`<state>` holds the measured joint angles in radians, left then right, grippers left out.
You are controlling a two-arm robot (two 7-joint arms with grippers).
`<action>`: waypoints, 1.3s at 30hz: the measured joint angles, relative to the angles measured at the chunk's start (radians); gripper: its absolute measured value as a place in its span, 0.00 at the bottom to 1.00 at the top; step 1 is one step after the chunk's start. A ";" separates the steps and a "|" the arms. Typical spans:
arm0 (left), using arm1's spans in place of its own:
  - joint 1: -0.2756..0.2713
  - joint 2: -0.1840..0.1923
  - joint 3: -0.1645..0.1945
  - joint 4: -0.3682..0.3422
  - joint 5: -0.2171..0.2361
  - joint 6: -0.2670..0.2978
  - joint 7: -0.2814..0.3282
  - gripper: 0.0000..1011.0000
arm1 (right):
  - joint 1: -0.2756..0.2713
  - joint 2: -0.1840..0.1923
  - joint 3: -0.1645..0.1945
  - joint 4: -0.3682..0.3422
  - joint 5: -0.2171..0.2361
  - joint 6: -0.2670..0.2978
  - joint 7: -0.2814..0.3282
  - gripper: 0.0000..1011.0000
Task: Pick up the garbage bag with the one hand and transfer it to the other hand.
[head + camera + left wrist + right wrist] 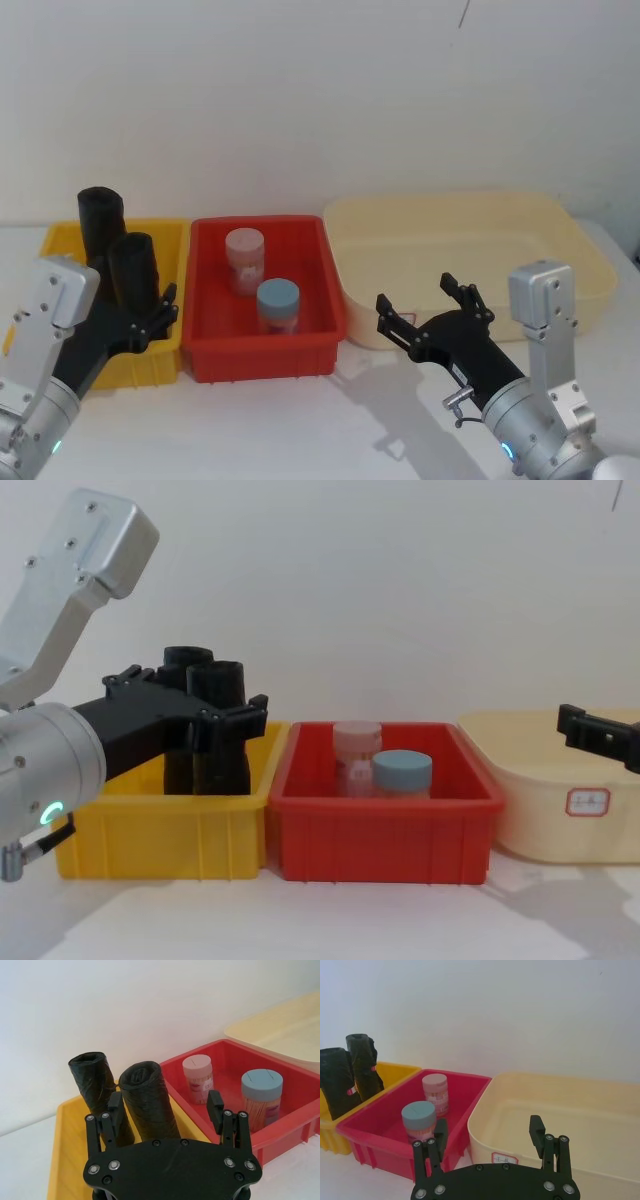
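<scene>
In the head view, your left gripper (148, 318) sits at the front of the yellow bin (60, 240). The garbage bag (132, 265) stands upright just ahead of it, and a second roll (100, 212) stands behind that. The right gripper (422, 303) hangs well apart, in front of the cream tub (585, 250), so the left arm is plainly the nearer one.

In the left wrist view, the left gripper (165, 1104) has its fingers spread and straddles the garbage bag (142, 1085), whose long axis runs vertically. One finger slips between it and the second roll (92, 1077). You probably have no contact yet, though that gap is hard to judge.

In the right wrist view, the right gripper (488, 1130) is spread wide over the tub's rim, with both rolls far off.

In the chest view, the left gripper (230, 712) meets the garbage bag (222, 685) around mid-height, so closing squarely across it should do.
</scene>
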<state>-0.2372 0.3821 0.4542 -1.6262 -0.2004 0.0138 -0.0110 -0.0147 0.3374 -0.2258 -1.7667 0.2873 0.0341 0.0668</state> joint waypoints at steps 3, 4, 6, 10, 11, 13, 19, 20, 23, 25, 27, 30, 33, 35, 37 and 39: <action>0.000 0.000 0.000 0.000 0.000 0.000 0.000 0.99 | 0.000 0.000 0.000 0.000 0.000 0.000 0.000 0.99; 0.000 0.000 0.000 0.000 0.000 0.000 0.000 0.99 | 0.000 0.000 0.000 0.000 0.000 0.000 0.000 0.99; 0.000 0.000 0.000 0.000 0.000 0.000 0.000 0.99 | 0.000 0.000 0.000 0.000 0.000 0.000 0.000 0.99; 0.000 0.000 0.000 0.000 0.000 0.000 0.000 0.99 | 0.000 0.000 0.000 0.000 0.000 0.000 0.000 0.99; 0.000 0.000 0.000 0.000 0.000 0.000 0.000 0.99 | 0.000 0.000 0.000 0.000 0.000 0.000 0.000 0.99; 0.000 0.000 0.000 0.000 0.000 0.000 0.000 0.99 | 0.000 0.000 0.000 0.000 0.000 0.000 0.000 0.99; 0.000 0.000 0.000 0.000 0.000 0.000 0.000 0.99 | 0.000 0.000 0.000 0.000 0.000 0.000 0.000 0.99; 0.000 0.000 0.000 0.000 0.000 0.000 0.000 0.99 | 0.000 0.000 0.000 0.000 0.000 0.000 0.000 0.99; 0.000 0.000 0.000 0.000 0.000 0.000 0.000 0.99 | 0.000 0.000 0.000 0.000 0.000 0.000 0.000 0.99; 0.001 -0.001 -0.001 0.000 0.000 -0.002 0.000 0.99 | 0.000 0.000 0.000 0.000 0.000 0.000 0.000 0.99; 0.002 -0.002 -0.003 0.000 0.000 -0.006 0.000 0.99 | 0.000 0.000 0.000 0.000 0.000 0.000 0.000 0.99; 0.008 -0.010 -0.010 0.000 -0.005 -0.022 0.001 0.99 | 0.000 0.000 0.000 0.000 0.000 0.000 0.000 0.99; 0.013 -0.017 -0.016 0.000 -0.012 -0.036 0.002 0.99 | 0.000 0.000 0.000 0.000 0.000 0.000 0.000 0.99; 0.018 -0.023 -0.022 0.000 -0.020 -0.050 0.003 0.99 | 0.000 0.000 0.000 0.000 0.000 0.000 0.000 0.99; 0.024 -0.031 -0.028 -0.001 -0.028 -0.063 0.005 0.99 | 0.000 0.000 0.000 0.000 0.000 0.000 0.000 0.99; 0.027 -0.036 -0.032 -0.001 -0.033 -0.071 0.006 0.99 | 0.000 0.000 0.000 0.000 0.000 0.000 0.000 0.99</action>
<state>-0.2098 0.3464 0.4226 -1.6271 -0.2335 -0.0570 -0.0047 -0.0146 0.3374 -0.2258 -1.7667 0.2874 0.0341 0.0667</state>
